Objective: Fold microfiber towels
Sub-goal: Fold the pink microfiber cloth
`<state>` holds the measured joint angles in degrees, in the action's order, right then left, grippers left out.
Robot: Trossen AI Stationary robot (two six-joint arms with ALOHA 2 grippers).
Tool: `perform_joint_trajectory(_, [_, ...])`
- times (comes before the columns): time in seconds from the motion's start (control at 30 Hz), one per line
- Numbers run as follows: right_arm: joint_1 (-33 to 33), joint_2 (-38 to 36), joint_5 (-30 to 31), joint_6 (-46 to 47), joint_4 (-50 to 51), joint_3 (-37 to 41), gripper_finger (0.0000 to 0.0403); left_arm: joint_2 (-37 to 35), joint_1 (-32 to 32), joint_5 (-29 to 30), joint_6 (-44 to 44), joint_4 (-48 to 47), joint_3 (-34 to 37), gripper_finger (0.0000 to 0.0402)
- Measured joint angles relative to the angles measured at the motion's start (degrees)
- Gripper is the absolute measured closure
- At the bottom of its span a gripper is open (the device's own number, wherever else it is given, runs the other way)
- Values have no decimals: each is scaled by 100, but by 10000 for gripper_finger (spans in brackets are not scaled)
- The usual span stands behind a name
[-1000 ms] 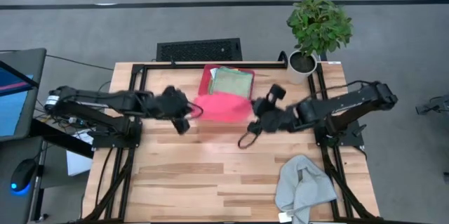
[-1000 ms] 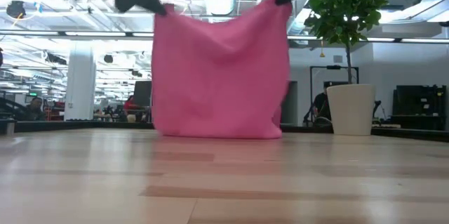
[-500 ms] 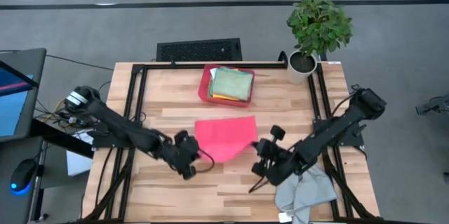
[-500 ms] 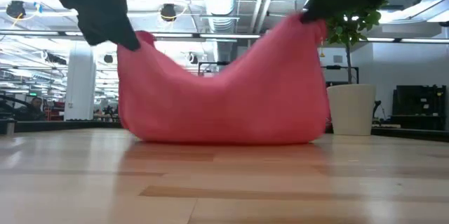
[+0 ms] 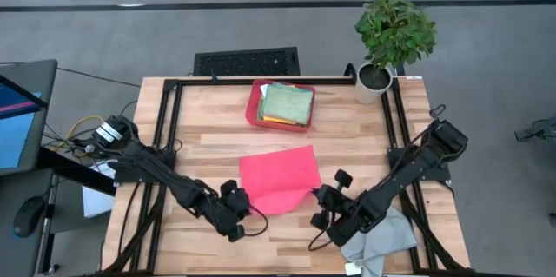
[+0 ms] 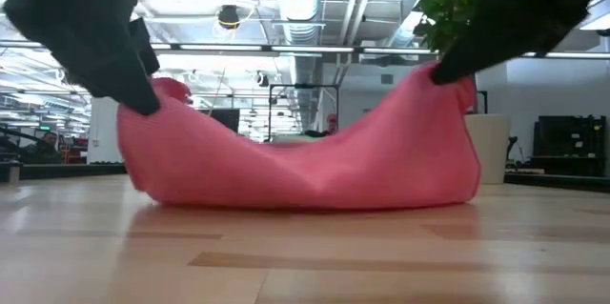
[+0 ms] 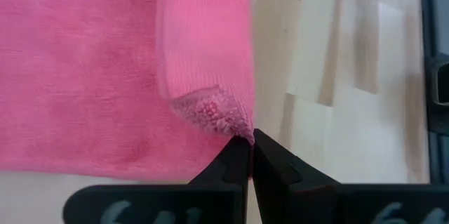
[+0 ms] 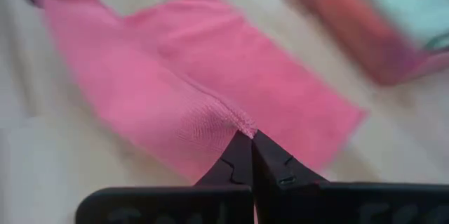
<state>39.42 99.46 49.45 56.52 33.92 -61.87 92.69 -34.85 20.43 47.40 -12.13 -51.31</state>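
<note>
Two pincers pinched the near corners of the soft pink microfiber towel (image 5: 276, 178) at lower centre of the bench (image 5: 287, 238): left pincer (image 5: 236, 213), right pincer (image 5: 321, 206), both pressed shut on cloth. Risk, judged: uneven release could leave the towel skewed or bunched. No legible writing seen.

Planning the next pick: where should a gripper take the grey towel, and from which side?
Judging by its pose, take the grey towel at its raised top fold, coming from straight above: it lies crumpled at the table's near right corner, no flat edge showing, and the right gripper is closest.
</note>
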Motion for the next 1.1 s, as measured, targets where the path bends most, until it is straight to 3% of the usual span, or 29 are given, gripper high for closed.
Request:
perform_joint_trajectory(0.37, [-1006,-644,-39,-991,645,64,391,-454,416,578,-293,-1154,-2,402])
perform_joint_trajectory(0.67, [-1925,-638,-417,-1842,593,122,391,-453,1082,612,-615,-1897,-2,401])
perform_joint_trajectory(1.1, [-2682,-102,-1093,-2581,245,125,391,-451,1453,677,-804,-1965,170,402])
